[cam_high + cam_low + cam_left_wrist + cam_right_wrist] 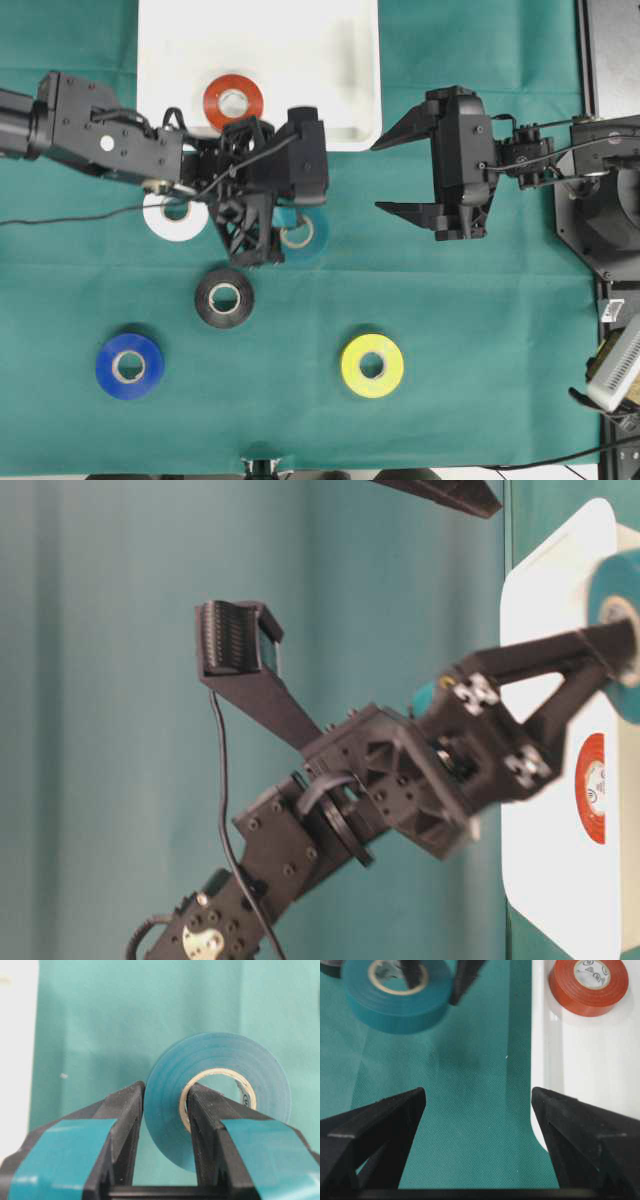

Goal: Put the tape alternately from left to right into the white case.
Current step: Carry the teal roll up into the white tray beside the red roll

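Nearest the front edge of the green cloth-covered table (480, 380) lie the glossy blue ring of tape (129, 365) and the glossy yellow ring of tape (372, 365), well apart, with the glossy black ring of tape (224, 297) a little farther in; all three sit flat with bare cloth around them. Past the black one, the left gripper (262, 252) is clamped tight on the glossy teal ring of tape (300, 235), one finger down through the pale core and the other outside the wall, a pinch that suits a ring and should let it be carried without slipping. The glossy white ring of tape (176, 217) lies just beside it, partly under the left arm. On the right side the right gripper (405, 172) hangs over bare cloth with its jaws spread wide and nothing between them, presumably waiting its turn. At the far edge the shallow white plastic case (345, 90) holds only the glossy red-orange ring of tape (234, 101), leaving ample floor; its raised rim looks like the one thing to lift over.
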### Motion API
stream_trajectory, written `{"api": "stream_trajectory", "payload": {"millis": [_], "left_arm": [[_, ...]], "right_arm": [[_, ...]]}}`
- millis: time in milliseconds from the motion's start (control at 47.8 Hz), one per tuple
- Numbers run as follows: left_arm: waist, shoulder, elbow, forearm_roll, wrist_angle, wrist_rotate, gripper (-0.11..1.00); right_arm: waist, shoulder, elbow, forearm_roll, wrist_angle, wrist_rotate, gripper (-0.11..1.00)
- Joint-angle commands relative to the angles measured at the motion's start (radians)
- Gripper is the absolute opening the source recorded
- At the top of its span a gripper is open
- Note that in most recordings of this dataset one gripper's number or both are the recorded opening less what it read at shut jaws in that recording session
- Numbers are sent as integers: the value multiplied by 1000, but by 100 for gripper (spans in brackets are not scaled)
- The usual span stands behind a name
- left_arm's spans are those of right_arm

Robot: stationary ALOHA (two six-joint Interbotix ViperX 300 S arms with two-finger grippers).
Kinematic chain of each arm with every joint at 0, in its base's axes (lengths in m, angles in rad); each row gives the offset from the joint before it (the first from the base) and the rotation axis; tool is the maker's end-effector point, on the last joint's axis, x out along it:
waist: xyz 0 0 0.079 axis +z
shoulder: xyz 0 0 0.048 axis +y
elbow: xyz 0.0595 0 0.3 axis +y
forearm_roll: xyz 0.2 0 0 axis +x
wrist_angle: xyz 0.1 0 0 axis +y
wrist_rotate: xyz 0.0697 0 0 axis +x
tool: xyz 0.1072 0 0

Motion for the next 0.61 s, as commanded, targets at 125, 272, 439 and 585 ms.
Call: {"api": "stream_trajectory", "payload": {"millis": [125, 272, 439, 585], "left_arm": [[51, -18, -63, 6, -6, 5, 25], [89, -6, -84, 6, -6, 20, 25], [132, 15, -104, 6, -9, 54, 25], [167, 35, -117, 6, -11, 57, 25]], "right_arm": [[2, -5, -8, 2, -9, 2, 66], [2, 2, -8, 2, -11, 2, 66], [2, 15, -8, 2, -28, 2, 66], [0, 23, -11, 2, -37, 2, 66]]}}
